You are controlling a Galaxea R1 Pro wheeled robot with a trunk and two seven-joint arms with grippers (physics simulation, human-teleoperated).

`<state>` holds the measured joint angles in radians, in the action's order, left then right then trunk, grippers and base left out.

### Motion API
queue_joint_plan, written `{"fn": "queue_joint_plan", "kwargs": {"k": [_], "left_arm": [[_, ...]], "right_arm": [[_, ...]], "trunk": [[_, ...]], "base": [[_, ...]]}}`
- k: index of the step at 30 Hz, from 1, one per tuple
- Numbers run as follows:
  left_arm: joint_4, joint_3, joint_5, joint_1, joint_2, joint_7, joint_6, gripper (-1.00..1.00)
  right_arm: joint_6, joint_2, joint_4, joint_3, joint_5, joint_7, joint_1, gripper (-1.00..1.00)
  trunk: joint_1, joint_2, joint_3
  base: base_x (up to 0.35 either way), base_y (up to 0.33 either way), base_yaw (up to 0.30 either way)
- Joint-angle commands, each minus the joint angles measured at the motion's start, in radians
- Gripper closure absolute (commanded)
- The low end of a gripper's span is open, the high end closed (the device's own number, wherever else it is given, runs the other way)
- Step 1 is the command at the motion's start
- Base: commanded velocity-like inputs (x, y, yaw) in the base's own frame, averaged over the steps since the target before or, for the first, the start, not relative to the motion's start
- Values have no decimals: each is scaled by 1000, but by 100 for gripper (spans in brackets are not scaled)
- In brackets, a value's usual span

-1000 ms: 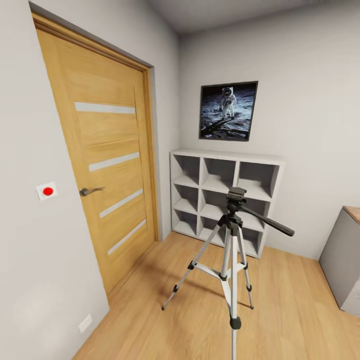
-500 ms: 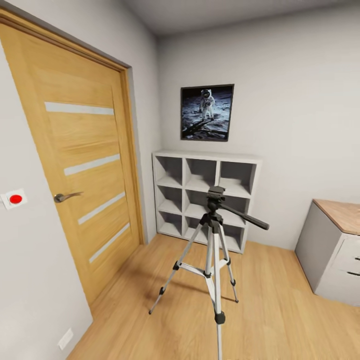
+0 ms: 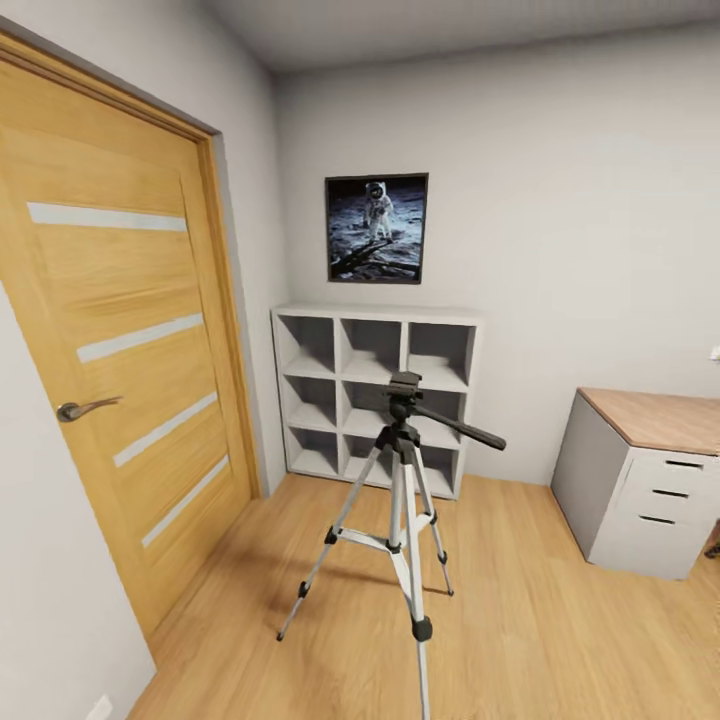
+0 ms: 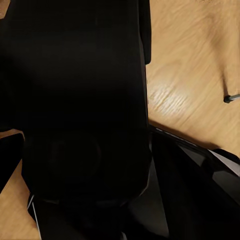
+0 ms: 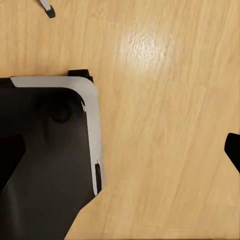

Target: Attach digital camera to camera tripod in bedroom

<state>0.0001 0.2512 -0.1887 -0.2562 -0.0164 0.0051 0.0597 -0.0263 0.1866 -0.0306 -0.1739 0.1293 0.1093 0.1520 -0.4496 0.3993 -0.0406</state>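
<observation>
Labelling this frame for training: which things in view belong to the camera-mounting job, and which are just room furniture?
Job:
camera tripod, standing on the wood floor

Bystanders:
door
moon poster
cube shelf
desk

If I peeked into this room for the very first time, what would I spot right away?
Probably the tall silver-legged camera tripod with a black head, standing on the light wood floor in the middle of the room. Behind it, a framed astronaut moon poster hangs on the pale wall above a grey cube shelf. A big wooden door with pale stripes covers the left side.
</observation>
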Motion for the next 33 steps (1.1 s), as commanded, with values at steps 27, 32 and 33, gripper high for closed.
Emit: {"fn": "queue_joint_plan", "kwargs": {"k": [27,32,33], "left_arm": [[0,-1,-8,0,0,0,5,100],[0,-1,-9,0,0,0,5,100],[0,-1,-9,0,0,0,5,100]], "right_arm": [[-3,1,-3,-9,10,1,1,-100],[-3,1,-3,-9,10,1,1,-100],[-3,1,-3,-9,10,1,1,-100]], "trunk": [[0,1,-11],[0,1,-13],[0,1,-13]], "base": [[2,230,-240],[0,3,-238],[0,1,-178]]}}
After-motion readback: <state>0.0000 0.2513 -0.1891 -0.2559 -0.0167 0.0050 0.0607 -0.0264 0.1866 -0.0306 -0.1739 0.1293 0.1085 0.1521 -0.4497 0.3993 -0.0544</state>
